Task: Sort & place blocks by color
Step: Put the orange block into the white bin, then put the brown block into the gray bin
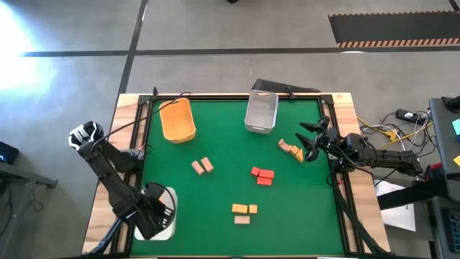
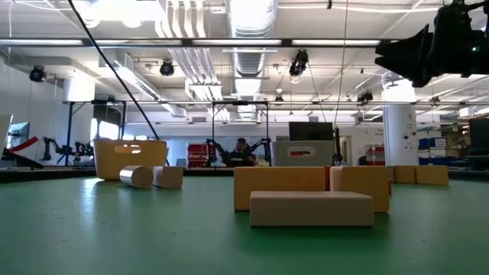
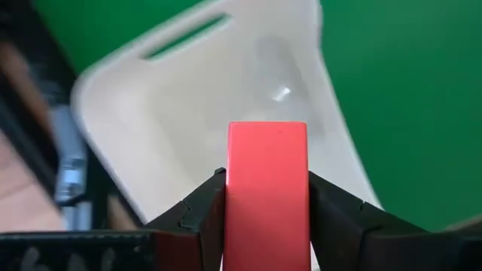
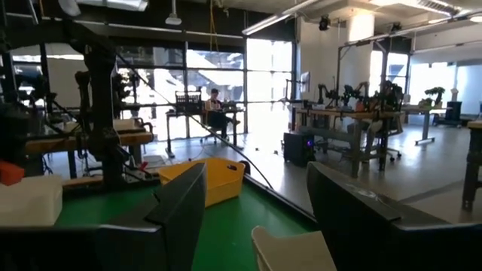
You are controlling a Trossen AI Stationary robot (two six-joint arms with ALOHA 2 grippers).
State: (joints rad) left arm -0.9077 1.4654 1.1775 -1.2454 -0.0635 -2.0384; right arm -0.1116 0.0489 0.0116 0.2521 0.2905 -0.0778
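Left wrist view: the left claw (image 3: 267,218) grips a red block (image 3: 267,188) directly over the white bin (image 3: 188,98). The right claw (image 1: 310,142) hangs open, empty, beside tan blocks (image 1: 291,150).

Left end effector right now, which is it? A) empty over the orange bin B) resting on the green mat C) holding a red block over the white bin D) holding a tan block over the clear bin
C: the left wrist view shows the left end effector clamped on a red block with the white bin directly below it.
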